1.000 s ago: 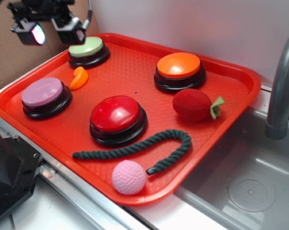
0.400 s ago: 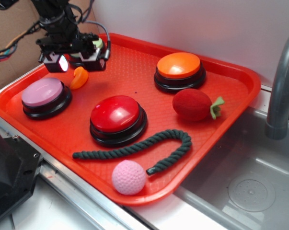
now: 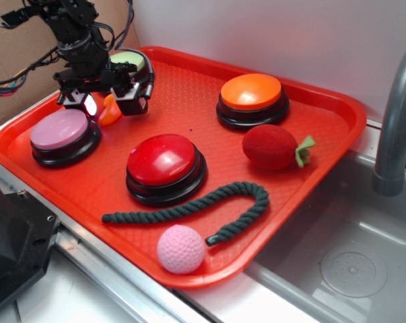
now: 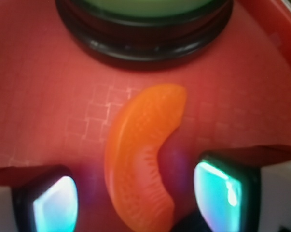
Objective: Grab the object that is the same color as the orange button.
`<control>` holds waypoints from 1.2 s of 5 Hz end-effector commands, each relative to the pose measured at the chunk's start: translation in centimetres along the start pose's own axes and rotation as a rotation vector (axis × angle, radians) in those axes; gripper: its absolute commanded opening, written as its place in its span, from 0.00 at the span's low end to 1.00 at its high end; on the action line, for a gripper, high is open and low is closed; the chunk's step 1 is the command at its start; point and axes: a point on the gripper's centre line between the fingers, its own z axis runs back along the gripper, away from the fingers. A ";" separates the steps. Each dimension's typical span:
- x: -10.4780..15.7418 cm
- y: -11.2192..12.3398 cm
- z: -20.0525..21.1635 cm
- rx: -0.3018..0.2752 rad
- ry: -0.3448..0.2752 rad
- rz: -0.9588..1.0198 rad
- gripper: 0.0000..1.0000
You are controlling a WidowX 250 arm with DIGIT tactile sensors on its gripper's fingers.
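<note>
The object, a small glossy orange crescent wedge [image 4: 140, 159], lies on the red tray [image 3: 189, 94] between the green and purple buttons; in the exterior view only part of it [image 3: 110, 110] shows between the fingers. My gripper [image 3: 103, 105] [image 4: 138, 198] is down around it and open, one finger on each side with gaps to the wedge. The orange button [image 3: 251, 92] with its domed top on a black base stands at the tray's far right side.
A green button [image 3: 130, 62] sits just behind the gripper, a purple button [image 3: 60, 130] just left, a red button [image 3: 162, 160] in front. A red plush strawberry [image 3: 273, 147], dark rope [image 3: 189, 208] and pink ball [image 3: 181, 249] lie nearer. A sink and grey faucet [image 3: 394, 121] are at right.
The gripper has come down from above the tray's back left corner and moved slightly right, and now straddles the orange wedge. Nothing else has moved.
</note>
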 end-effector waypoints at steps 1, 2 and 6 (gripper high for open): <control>1.0 0.5 0.4 0.001 -0.020 0.001 0.00; 1.0 0.4 0.4 -0.006 -0.020 0.009 0.00; 1.6 -1.5 4.9 -0.063 -0.065 0.032 0.00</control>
